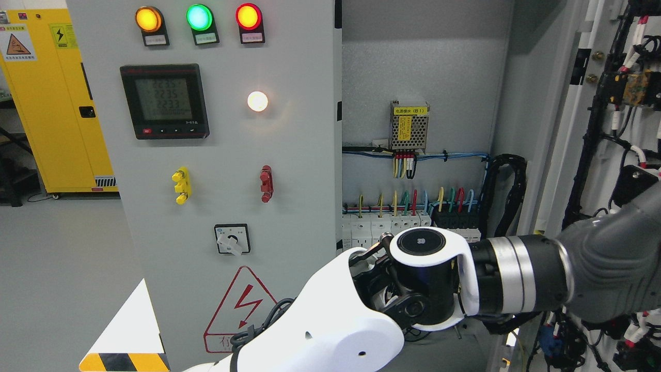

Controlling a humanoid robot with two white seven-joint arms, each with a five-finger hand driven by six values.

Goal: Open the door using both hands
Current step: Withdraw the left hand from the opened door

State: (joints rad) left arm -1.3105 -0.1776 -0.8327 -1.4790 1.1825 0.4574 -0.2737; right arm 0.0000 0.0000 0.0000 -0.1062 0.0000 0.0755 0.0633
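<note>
Head view: the door (217,155), a grey sheet-metal panel carrying lamps (199,18) and a meter (164,101), fills the left half. The cabinet (418,103) stands open on the right, wiring exposed. The left hand (379,279) is before the open cabinet, beyond the wrist; the right arm is out of view. We cannot tell the state of either hand's fingers. We judge the door stiff, heavy on its hinges and smooth; its free edge is the best hold.

My left arm (542,279) reaches in from the lower left, its wrist (428,279) before the open cabinet (418,77). The white casing of my robot arm (341,320) fills the bottom centre, fingers hidden. The grey door panel (289,170) stands left, four lamps (198,18) lit.
</note>
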